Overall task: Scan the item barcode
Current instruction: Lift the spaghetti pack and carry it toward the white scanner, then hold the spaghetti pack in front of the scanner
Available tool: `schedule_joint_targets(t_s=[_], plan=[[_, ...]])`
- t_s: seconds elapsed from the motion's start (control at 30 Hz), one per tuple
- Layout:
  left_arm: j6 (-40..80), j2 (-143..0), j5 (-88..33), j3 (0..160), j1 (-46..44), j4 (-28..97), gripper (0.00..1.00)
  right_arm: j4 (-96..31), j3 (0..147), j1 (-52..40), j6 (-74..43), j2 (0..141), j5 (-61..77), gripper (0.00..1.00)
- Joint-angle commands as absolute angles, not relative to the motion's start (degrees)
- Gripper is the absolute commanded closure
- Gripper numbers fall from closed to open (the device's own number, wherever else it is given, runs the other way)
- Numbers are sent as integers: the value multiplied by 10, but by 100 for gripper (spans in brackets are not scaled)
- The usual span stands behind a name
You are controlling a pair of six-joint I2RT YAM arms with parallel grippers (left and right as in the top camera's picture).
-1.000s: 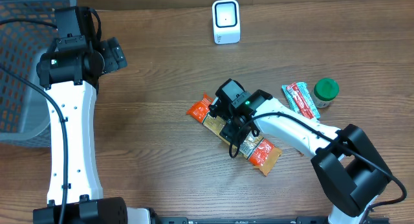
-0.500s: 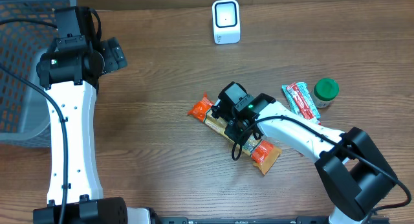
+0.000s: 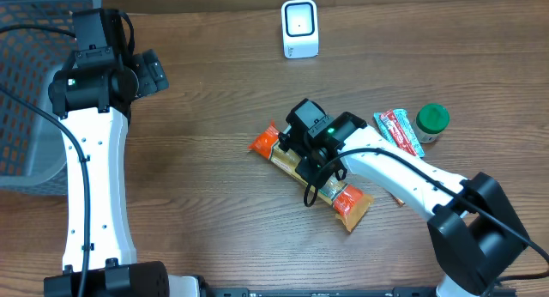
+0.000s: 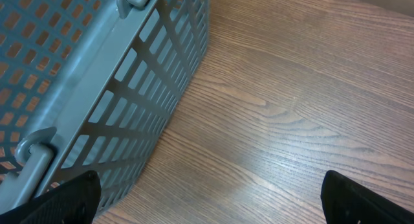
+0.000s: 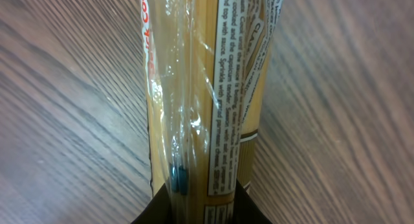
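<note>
right pincer (image 5: 194, 208) clenched on the pasta packet (image 3: 345, 197), gripping it mid-length; packet sits at centre of the overhead frame, diagonal, orange ends pointing upper left and lower right; right wrist view shows its printed text side, clear film creased between the fingers; can't tell if it's off the table (image 3: 206, 142); scanner (image 3: 299, 28) at top centre, well apart from the packet; red-and-white wrapper (image 3: 398, 132) and green-lidded jar (image 3: 432, 122) at right, side by side; left pincer (image 4: 217, 198) released, jaws wide, beside the grey basket (image 4: 129, 75) at upper left
</note>
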State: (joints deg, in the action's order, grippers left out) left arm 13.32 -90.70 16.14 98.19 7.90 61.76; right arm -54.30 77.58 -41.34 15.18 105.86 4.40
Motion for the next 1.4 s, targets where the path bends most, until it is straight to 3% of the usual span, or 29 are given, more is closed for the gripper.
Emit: schedule_joint_targets(t_s=[0.0, 0.23, 0.77, 0.93, 1.1, 1.37], plan=[[128, -899, 169, 992, 79, 617, 0, -554, 829, -415, 147, 1008, 62, 96], [128, -899, 169, 992, 79, 617, 0, -613, 949, -415, 102, 991, 13, 97], [128, -899, 169, 992, 79, 617, 0, -793, 1313, -411, 222, 1077, -64, 97], [128, -899, 169, 992, 79, 617, 0, -746, 1317, -406, 319, 1128, -102, 97], [128, -899, 169, 992, 79, 617, 0, -683, 1316, -404, 417, 1203, -243, 97], [128, -899, 169, 992, 79, 617, 0, -441, 1316, -404, 565, 1287, -287, 97]])
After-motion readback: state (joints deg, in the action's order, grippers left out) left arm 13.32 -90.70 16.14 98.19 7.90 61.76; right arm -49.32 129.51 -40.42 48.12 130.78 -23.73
